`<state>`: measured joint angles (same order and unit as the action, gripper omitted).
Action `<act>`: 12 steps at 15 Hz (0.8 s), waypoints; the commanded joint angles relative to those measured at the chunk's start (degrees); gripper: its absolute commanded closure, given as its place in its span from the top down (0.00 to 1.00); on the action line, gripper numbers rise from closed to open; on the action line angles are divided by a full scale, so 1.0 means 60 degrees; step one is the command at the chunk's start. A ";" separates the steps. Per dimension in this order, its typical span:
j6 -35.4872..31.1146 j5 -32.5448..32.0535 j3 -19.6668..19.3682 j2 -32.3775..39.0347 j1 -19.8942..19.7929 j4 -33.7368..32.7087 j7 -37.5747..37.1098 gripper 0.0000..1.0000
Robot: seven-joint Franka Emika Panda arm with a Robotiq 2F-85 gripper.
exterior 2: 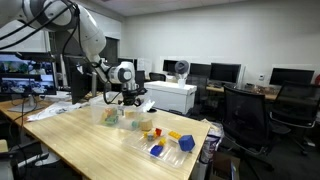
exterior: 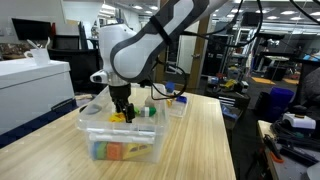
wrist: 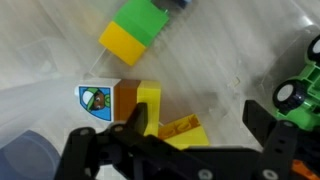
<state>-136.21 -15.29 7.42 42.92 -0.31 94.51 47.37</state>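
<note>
Open pincer (wrist: 198,135) over toy blocks in a clear box (exterior: 95,132).
The pincer is wide open and holds nothing. A yellow block (wrist: 150,100) lies just past its tips, touching a brown block (wrist: 125,98) with a picture. Farther off lies a green and yellow block (wrist: 135,30). The box sits on the worktop (exterior: 200,140).

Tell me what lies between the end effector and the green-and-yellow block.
Wrist view: a yellow block and an orange piece sit just ahead of the open end effector; past them, only bare bin floor up to the green-and-yellow block.
</note>
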 commanded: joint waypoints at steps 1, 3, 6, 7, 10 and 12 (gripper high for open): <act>0.0313 -0.0099 -0.0016 0.0259 0.0166 -0.0262 0.0343 0.75; 0.0172 -0.0058 0.0035 0.0094 0.0119 0.0014 0.0541 0.47; 0.0168 0.0014 0.0133 0.0009 0.0066 0.0207 0.0863 0.23; -0.0141 -0.0139 -0.0041 -0.0154 0.0205 0.0452 0.0609 0.48; -0.1561 -0.0080 0.0024 -0.0938 0.0080 0.1499 0.0442 0.70; -0.2623 -0.0047 0.0031 -0.1579 0.0036 0.2290 0.0336 0.91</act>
<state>-145.57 -15.29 7.58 39.41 0.35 100.51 50.82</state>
